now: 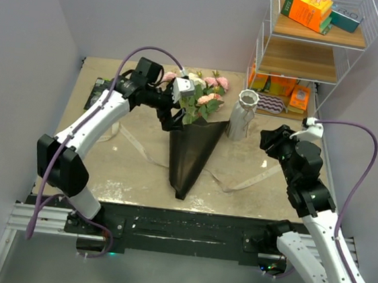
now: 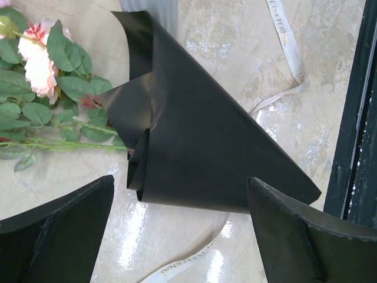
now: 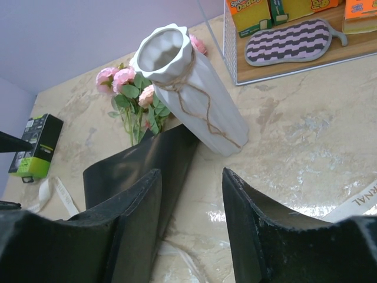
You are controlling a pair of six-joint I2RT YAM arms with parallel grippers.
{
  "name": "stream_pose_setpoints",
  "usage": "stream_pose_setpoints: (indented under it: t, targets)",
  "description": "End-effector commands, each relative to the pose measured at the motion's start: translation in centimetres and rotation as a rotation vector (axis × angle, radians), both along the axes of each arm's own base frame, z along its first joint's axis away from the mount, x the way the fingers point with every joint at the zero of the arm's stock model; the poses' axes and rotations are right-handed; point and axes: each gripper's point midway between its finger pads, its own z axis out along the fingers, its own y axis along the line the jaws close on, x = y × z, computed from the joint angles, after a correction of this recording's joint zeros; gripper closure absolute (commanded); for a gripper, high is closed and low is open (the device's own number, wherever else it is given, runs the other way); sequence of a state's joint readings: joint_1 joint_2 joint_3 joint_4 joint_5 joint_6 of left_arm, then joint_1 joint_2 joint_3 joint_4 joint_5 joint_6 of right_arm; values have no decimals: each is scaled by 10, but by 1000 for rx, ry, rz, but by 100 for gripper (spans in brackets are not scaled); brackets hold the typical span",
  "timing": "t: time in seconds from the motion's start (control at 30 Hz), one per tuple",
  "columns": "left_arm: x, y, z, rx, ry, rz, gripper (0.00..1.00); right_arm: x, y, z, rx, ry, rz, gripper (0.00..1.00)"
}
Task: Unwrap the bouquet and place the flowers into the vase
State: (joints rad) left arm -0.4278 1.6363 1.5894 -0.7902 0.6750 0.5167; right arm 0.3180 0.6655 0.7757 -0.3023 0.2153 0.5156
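Left claw [image 2: 182, 233]: fingers wide apart, empty, poised over the black paper [image 2: 200, 147] left of the vase [image 1: 241, 116], likely to peel a fold. Right claw [image 3: 191, 218]: half apart, empty, waiting right of the vase. Flowers [image 1: 201, 92]: just left of the vase, stems tucked in paper. Ribbon [image 1: 245, 183]: loose on desk.

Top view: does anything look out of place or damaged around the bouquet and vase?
Nothing is damaged or spilled. The beige ribbon lies untied and loose on the table, running under the black paper, which is folded in a cone with a curled flap. The flowers lie at its open end. The vase stands upright.
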Motion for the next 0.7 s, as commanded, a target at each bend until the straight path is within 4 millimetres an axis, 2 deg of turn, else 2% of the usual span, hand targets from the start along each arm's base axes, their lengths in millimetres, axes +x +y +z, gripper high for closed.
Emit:
stream_pose_setpoints:
  t: [0.0, 0.03, 0.1, 0.13, 0.2, 0.23, 0.3, 0.33, 0.4, 0.57, 0.63, 0.67]
  targets:
    - [21, 21, -10, -60, -12, -22, 1, -2, 4, 14, 12, -32, 28, 50]
    - [25, 22, -26, -59, 27, -41, 1, -2, 5, 15, 14, -34, 34, 50]
    - [31, 24, -40, -57, 39, -83, 1, -1, 7, 16, 16, -36, 43, 50]
    - [36, 23, -59, -46, 79, -98, 1, -1, 7, 17, 16, -39, 45, 49]
    - [38, 18, -65, -68, 98, -149, 1, 0, 9, 17, 17, -37, 51, 50]
    - [39, 15, -81, -74, 144, -172, 1, 1, 9, 18, 18, -39, 52, 50]
    - [35, 7, -77, -122, 167, -241, 1, 2, 10, 19, 19, -40, 57, 50]
    - [34, 5, -87, -133, 202, -265, 1, 2, 11, 19, 16, -40, 62, 49]
    - [32, 0, -81, -170, 205, -310, 1, 3, 12, 20, 11, -39, 68, 50]
    - [37, -2, -91, -177, 197, -309, 1, 3, 15, 22, 7, -44, 83, 51]
    - [35, -2, -92, -183, 204, -313, 6, 4, 16, 21, 4, -41, 88, 51]
    - [33, -3, -91, -185, 208, -322, 15, 4, 16, 22, 5, -44, 89, 51]
